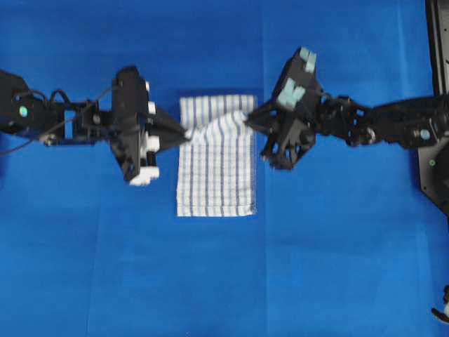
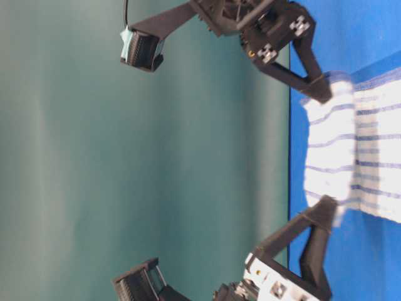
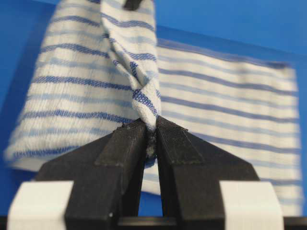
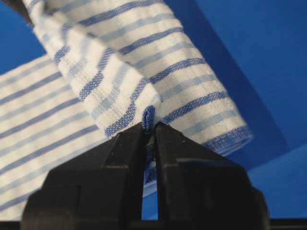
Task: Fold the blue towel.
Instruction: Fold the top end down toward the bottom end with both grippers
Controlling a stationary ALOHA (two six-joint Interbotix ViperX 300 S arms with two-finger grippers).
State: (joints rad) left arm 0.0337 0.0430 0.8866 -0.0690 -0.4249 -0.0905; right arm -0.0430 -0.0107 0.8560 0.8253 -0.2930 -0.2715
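Both sets of fingers clenched on the towel (image 1: 214, 165): left fingers (image 1: 186, 133) pinching one corner, right fingers (image 1: 247, 118) the other; edge raised between them, likely for carrying over into a fold; remainder flat on the bench (image 1: 337, 267).

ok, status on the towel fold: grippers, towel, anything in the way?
Left gripper shut on a towel corner; right gripper shut on the opposite corner. Gripped end raised over the rest, fold underway. Nothing in the way on the blue table cover.
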